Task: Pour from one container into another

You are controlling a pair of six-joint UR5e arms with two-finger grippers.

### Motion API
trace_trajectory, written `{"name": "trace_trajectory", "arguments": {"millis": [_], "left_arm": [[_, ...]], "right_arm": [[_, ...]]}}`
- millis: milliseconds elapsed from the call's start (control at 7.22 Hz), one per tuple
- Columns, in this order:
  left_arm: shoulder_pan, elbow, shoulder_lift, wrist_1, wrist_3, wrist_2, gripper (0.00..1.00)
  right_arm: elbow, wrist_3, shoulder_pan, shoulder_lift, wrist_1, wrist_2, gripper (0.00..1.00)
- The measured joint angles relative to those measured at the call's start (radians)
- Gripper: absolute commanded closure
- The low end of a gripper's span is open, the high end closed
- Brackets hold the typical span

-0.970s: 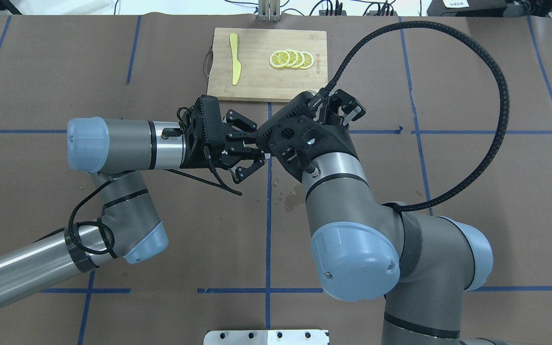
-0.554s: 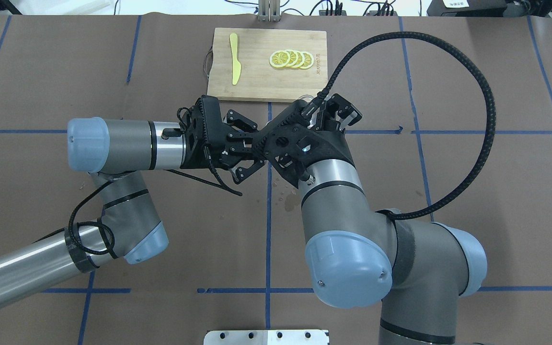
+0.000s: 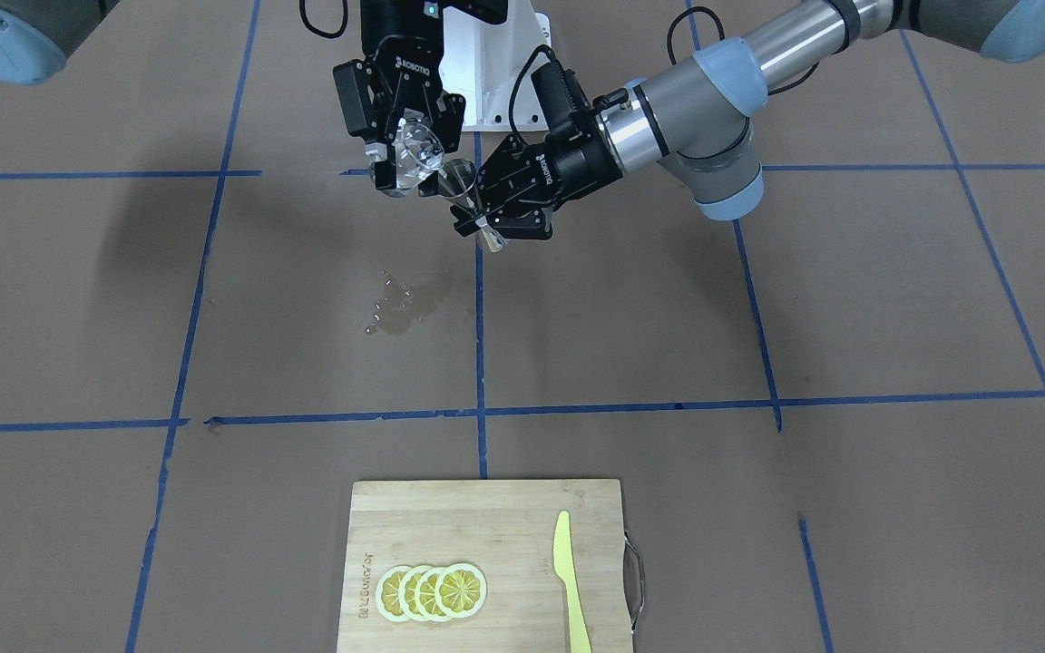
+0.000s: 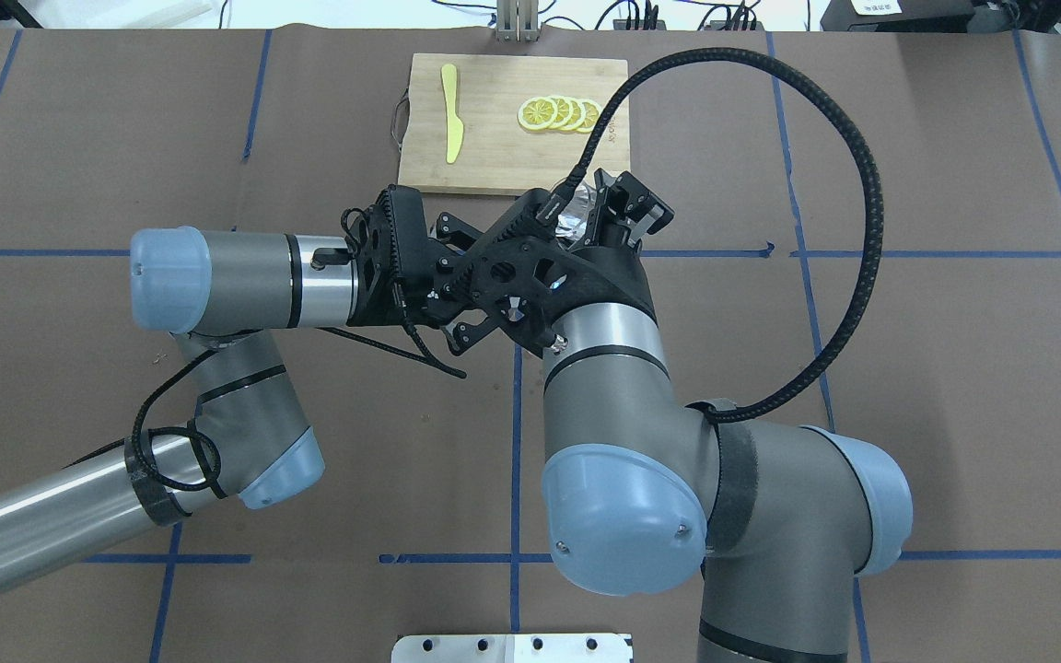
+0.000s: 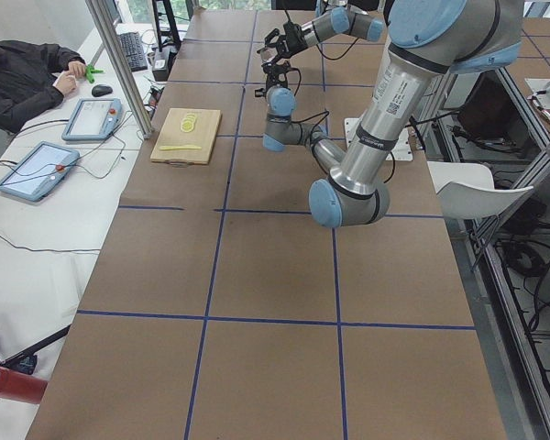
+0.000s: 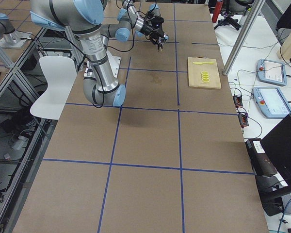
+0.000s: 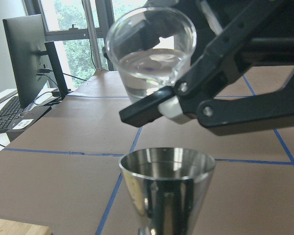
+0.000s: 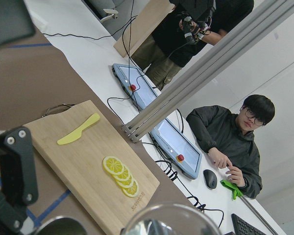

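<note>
Looking across the brown paper-covered counter [image 3: 758, 317], we see both arms meeting in the air above its robot-side half. Our right end effector [image 3: 406, 145] is closed around a clear plastic cup [image 7: 152, 54], which is partly full of water and tipped so that its open rim faces the left wrist camera. Our left end effector [image 3: 483, 216] is clamped on the narrow waist of a shiny steel double-cone jigger [image 7: 166, 188], whose mouth points upward. From the left wrist we find the cup higher than the jigger and just beyond its mouth, and we make out no stream between the 2. Below them, a wet patch with scattered droplets [image 3: 409, 299] darkens the paper beside a blue tape line. Well apart, at the operators' edge, lies a bamboo cutting board [image 3: 486, 517] carrying 4 overlapping lemon slices [image 3: 432, 591] and a yellow plastic knife [image 3: 568, 580].
</note>
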Motion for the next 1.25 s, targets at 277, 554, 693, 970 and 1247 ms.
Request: {"name": "trace_trajectory", "arguments": {"millis": [277, 554, 693, 970, 1247], "left_arm": [[0.000, 0.000, 0.000, 0.001, 0.000, 0.000, 1.00], [0.000, 0.000, -0.001, 0.001, 0.000, 0.000, 1.00], [0.000, 0.000, -0.001, 0.001, 0.000, 0.000, 1.00], [0.000, 0.000, -0.001, 0.001, 0.000, 0.000, 1.00], [0.000, 0.000, -0.001, 0.002, 0.000, 0.000, 1.00]], "right_arm": [[0.002, -0.001, -0.006, -0.001, -0.016, -0.012, 1.00], [0.003, -0.006, -0.026, -0.005, -0.022, -0.041, 1.00], [0.003, -0.014, -0.035, -0.005, -0.027, -0.056, 1.00], [0.002, -0.043, -0.044, -0.004, -0.043, -0.078, 1.00], [0.001, -0.068, -0.045, 0.000, -0.062, -0.096, 1.00]]}}
